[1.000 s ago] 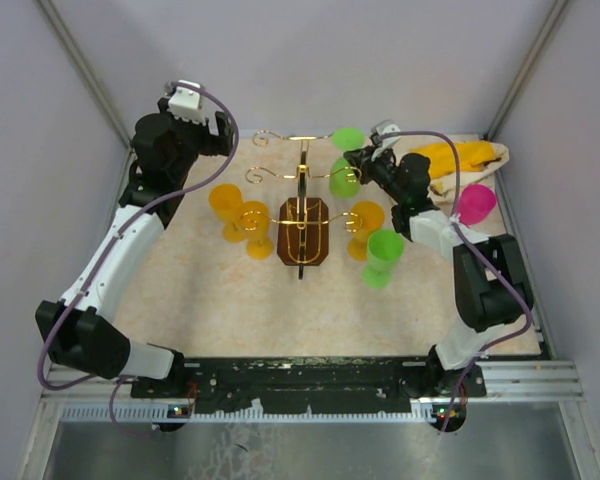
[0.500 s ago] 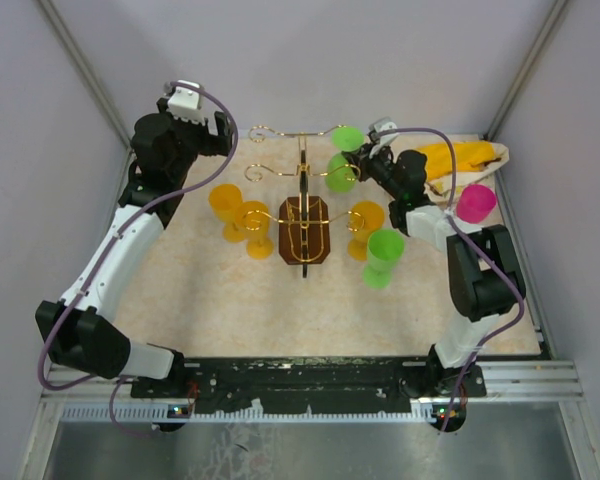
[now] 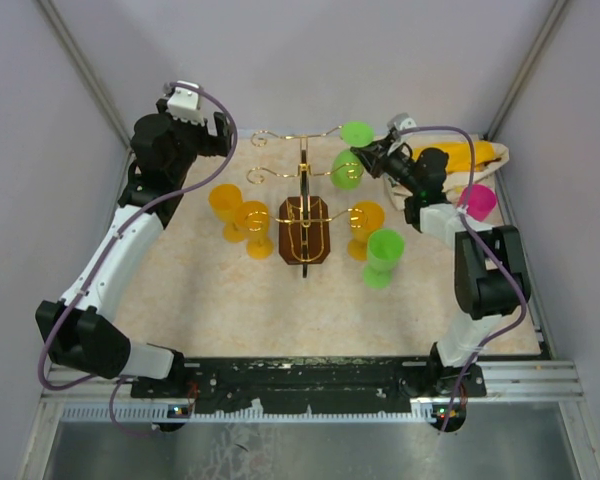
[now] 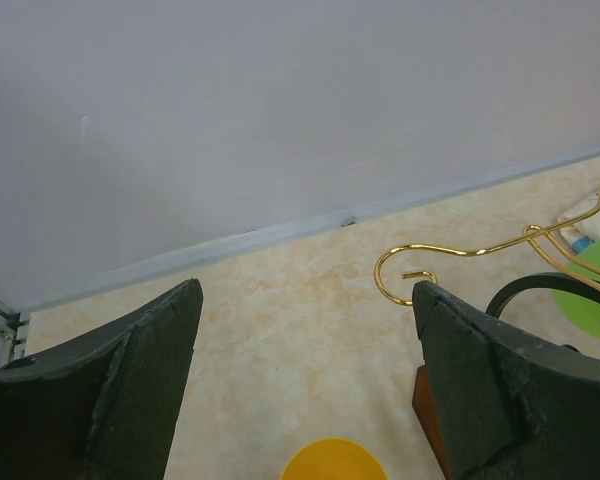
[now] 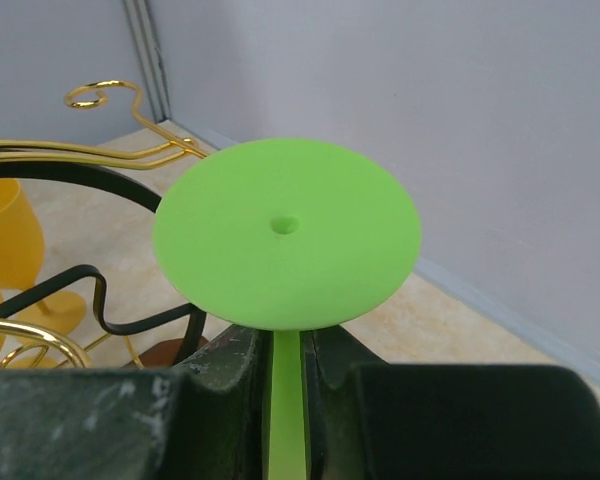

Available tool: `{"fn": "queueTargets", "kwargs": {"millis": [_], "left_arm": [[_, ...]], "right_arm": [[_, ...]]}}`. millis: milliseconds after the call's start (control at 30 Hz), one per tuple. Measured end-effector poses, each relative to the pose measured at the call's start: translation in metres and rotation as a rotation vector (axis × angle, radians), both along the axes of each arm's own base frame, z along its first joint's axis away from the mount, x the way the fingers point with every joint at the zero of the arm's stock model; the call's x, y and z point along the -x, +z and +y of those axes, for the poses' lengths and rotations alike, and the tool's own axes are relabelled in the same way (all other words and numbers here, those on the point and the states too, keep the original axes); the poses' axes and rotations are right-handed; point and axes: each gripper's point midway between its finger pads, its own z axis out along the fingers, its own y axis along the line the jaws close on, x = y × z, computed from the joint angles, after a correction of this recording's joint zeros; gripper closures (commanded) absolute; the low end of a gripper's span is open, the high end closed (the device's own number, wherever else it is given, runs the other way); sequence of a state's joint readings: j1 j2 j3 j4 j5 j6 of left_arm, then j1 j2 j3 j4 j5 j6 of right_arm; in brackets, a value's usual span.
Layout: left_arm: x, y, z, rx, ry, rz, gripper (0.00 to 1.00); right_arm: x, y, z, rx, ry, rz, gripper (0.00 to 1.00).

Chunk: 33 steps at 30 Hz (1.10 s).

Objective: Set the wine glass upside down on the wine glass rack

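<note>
The wine glass rack (image 3: 303, 231) has a gold wire post, curled arms and a dark brown base at the table's middle. My right gripper (image 3: 376, 157) is shut on the stem of a green wine glass (image 3: 347, 170), held upside down at the rack's back right arm, foot (image 3: 356, 132) uppermost. In the right wrist view the green foot disc (image 5: 286, 232) sits above my gripper (image 5: 286, 368), with the stem clamped between the fingers and a gold loop arm (image 5: 102, 96) to the left. My left gripper (image 3: 194, 112) is open and empty, raised at the back left (image 4: 305, 300).
Orange glasses (image 3: 226, 201) (image 3: 256, 227) stand left of the rack, and one (image 3: 365, 220) stands to its right. A second green glass (image 3: 384, 251) stands at front right. A magenta glass (image 3: 476, 202) and a yellow cloth (image 3: 462, 157) lie at the far right. Walls enclose the table.
My right arm has barely moved, only turning the gripper a little, with the green glass still held at the rack's back arm. The left arm has not moved.
</note>
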<state>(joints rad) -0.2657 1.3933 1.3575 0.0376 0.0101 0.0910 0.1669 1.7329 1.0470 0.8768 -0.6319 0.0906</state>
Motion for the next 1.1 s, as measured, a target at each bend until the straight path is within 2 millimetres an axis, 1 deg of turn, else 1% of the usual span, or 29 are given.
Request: {"fn": "queueTargets", "kwargs": {"millis": [100,267,433,633,733,867,1000,1100], "left_arm": [[0.0,-0.001,0.0,0.0,-0.003,0.001,0.08],[0.0,-0.004,-0.001,0.0,-0.006,0.005,0.08],[0.001,-0.007,-0.001,-0.002,-0.009,0.01,0.08],[0.008,0.0,-0.001,0.002,-0.016,-0.004,0.08],[0.012,0.005,0.0,0.005,-0.019,-0.016,0.08],[0.017,0.011,0.001,0.008,-0.02,-0.026,0.08],[0.02,0.011,0.002,0.007,-0.019,-0.024,0.08],[0.021,0.008,0.002,0.005,-0.019,-0.016,0.08]], "right_arm": [[0.004,0.001,-0.001,0.009,0.04,-0.009,1.0],[0.013,-0.002,0.008,0.023,0.112,-0.017,1.0],[0.016,-0.016,0.015,0.034,0.166,0.001,1.0],[0.015,-0.029,0.02,0.032,0.208,0.006,1.0],[0.014,-0.027,0.022,0.022,0.224,-0.005,1.0],[0.012,-0.019,0.024,0.005,0.241,-0.04,1.0],[0.009,-0.014,0.026,0.0,0.251,-0.059,1.0],[0.005,-0.012,0.026,-0.006,0.253,-0.061,1.0]]}}
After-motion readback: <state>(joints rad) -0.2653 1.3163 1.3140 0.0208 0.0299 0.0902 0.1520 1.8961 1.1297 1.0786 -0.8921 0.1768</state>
